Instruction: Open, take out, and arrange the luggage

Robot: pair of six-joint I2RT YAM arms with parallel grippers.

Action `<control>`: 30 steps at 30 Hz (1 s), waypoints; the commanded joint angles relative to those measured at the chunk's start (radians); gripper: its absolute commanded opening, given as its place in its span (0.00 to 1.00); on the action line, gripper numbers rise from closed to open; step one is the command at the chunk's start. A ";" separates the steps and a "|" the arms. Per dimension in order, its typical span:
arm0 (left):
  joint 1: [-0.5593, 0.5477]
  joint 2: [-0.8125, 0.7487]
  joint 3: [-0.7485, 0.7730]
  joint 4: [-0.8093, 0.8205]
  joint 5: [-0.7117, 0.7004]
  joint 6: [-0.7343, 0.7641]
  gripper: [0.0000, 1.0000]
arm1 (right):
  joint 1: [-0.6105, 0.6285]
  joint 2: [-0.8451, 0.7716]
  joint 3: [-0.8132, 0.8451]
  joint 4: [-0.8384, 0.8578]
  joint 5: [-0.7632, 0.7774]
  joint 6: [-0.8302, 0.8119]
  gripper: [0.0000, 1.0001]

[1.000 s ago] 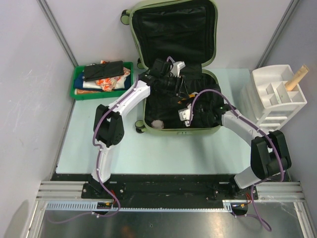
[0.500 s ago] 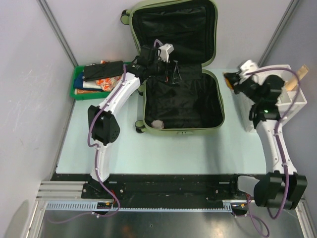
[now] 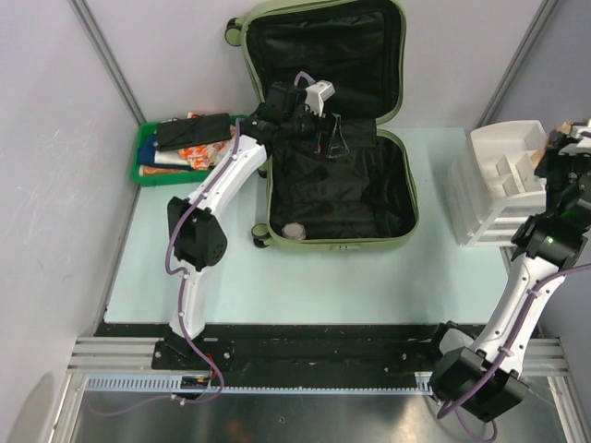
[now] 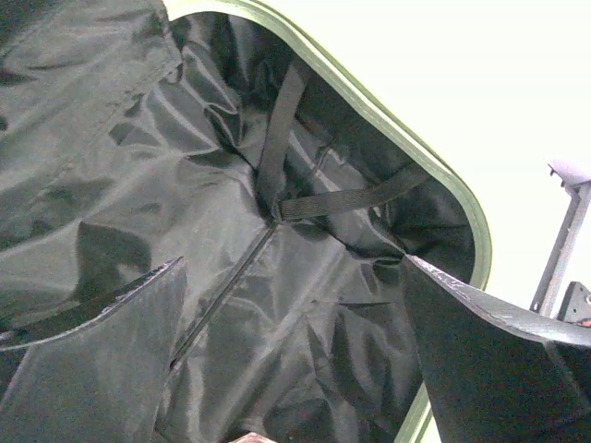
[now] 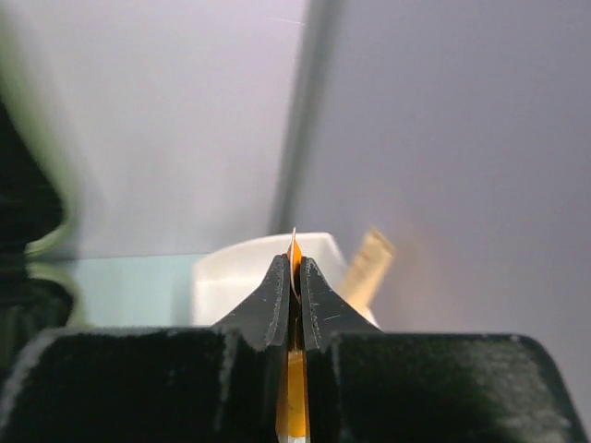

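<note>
The luggage (image 3: 397,198) lies open on the table, its lid leaning on the back wall, black lining showing in both halves. My left gripper (image 3: 331,138) hovers at the hinge end of the lower half, open and holding nothing. In the left wrist view its gripper (image 4: 291,369) spreads wide over the lining and crossed straps (image 4: 319,203). My right gripper (image 3: 559,138) is at the far right over the white organizer (image 3: 494,198). In the right wrist view this gripper (image 5: 294,277) is shut on a thin orange flat item (image 5: 295,397).
A green tray (image 3: 146,152) with folded black and printed clothes sits left of the luggage. A small round object (image 3: 294,231) lies in the luggage's lower half near its front wall. A wooden stick (image 5: 369,258) leans out of the organizer (image 5: 240,272).
My right arm swung out of the luggage to the organizer at the far right, carrying the orange item. My left gripper opened wide and moved back toward the hinge.
</note>
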 commanded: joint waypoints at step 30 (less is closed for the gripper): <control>-0.025 -0.016 0.035 0.036 0.084 0.040 1.00 | -0.082 0.192 -0.159 0.450 0.572 0.239 0.00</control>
